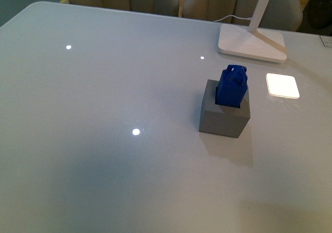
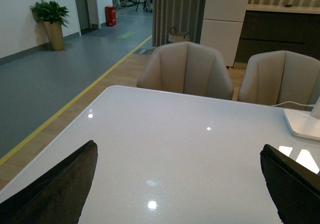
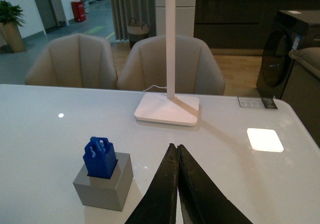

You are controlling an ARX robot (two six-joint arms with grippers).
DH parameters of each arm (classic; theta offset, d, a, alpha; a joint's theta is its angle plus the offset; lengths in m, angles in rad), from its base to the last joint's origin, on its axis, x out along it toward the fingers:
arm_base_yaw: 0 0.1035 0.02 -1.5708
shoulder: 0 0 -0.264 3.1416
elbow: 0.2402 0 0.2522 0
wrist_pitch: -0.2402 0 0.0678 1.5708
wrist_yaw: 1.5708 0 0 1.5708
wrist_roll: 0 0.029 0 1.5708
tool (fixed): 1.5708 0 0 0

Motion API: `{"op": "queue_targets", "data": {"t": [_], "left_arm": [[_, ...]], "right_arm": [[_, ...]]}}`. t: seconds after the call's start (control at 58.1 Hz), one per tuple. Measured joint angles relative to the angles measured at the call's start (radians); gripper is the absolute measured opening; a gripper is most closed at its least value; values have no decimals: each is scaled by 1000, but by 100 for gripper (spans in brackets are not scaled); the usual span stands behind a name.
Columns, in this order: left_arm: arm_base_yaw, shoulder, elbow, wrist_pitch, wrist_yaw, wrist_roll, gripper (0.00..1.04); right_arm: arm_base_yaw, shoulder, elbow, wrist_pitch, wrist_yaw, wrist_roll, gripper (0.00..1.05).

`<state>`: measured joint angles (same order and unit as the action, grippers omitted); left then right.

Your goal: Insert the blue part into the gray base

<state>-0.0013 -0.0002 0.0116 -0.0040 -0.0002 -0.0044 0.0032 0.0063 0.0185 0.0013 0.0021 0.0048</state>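
Observation:
The blue part stands in the square hole of the gray base, its upper half sticking out, slightly tilted. Both sit on the white table right of centre. In the right wrist view the blue part and gray base lie to one side of my right gripper, which is shut with nothing in it and apart from them. My left gripper is open over bare table, its dark fingertips wide apart; neither object shows there. No arm appears in the front view.
A white lamp base with its slanted stem stands at the back right, a cable trailing from it. A bright light patch lies on the table beside the cube. Beige chairs line the table's far edge.

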Motion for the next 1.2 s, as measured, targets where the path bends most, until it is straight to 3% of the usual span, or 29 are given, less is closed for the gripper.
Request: {"op": "queue_targets", "data": {"t": [0.155, 0.516, 1.205], "left_arm": [[0, 0, 0, 0, 0, 0, 97], [0, 0, 0, 0, 0, 0, 97], [0, 0, 0, 0, 0, 0, 97]], "right_arm": [[0, 0, 0, 0, 0, 0, 35], [0, 0, 0, 0, 0, 0, 97], [0, 0, 0, 0, 0, 0, 96]]}}
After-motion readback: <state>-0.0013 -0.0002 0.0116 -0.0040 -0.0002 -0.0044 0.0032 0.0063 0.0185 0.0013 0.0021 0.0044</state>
